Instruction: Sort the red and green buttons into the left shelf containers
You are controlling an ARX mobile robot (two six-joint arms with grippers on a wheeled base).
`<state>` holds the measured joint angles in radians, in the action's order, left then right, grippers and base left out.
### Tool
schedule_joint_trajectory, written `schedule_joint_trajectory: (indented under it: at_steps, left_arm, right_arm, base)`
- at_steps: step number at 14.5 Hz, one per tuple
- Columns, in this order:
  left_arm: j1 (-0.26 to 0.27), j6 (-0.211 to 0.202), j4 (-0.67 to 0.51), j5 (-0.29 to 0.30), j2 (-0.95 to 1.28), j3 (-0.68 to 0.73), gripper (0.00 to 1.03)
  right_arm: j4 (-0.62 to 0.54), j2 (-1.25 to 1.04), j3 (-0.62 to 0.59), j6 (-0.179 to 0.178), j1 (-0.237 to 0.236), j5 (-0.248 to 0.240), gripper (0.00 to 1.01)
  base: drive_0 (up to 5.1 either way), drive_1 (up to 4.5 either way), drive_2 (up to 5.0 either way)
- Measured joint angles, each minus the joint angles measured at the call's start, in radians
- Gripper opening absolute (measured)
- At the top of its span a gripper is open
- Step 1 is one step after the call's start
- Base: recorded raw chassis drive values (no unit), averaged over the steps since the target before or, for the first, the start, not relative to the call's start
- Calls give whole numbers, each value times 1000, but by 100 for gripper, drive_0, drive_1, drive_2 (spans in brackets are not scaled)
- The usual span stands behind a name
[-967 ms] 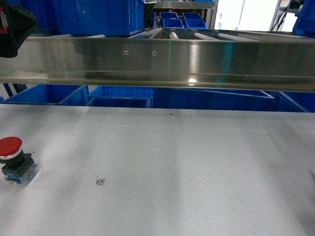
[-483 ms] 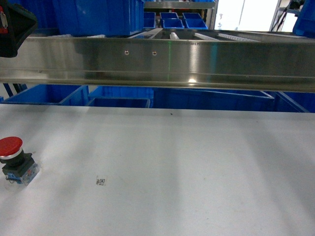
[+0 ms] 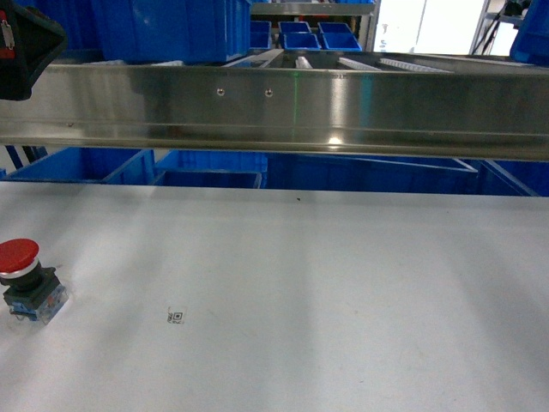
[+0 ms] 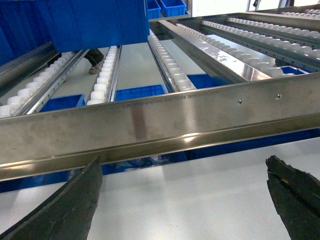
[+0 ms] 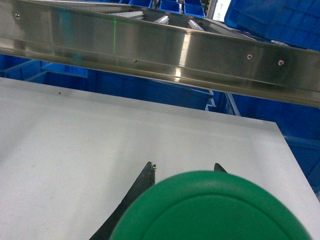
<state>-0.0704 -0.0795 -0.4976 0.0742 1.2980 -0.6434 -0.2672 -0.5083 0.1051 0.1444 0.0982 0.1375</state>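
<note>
Little has moved: right fingers (image 5: 182, 172) grip green button (image 5: 215, 210), left fingers (image 4: 70, 210) spread.

Red button (image 3: 23, 283) upright on the table; green cap (image 5: 210, 210), apparently between fingers (image 5: 142, 182).

Gone now from the far right edge of the table (image 3: 536, 300) in the head view: a tiny dark bit seen a second ago. Maybe the tip of the right gripper (image 5: 184, 167), but too small to tell. Up at the top, a little more to see of a small blue bin (image 3: 262, 34), just beside the big blue bin (image 3: 171, 30).
</note>
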Motion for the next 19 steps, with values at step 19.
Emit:
schedule_joint_trajectory:
  at_steps: [19]
  left_arm:
    - [24,72,-34,-157,333,56,98]
  right_arm:
    - [-2,0,0,7,0,-2,27]
  base:
    - [0,0,0]
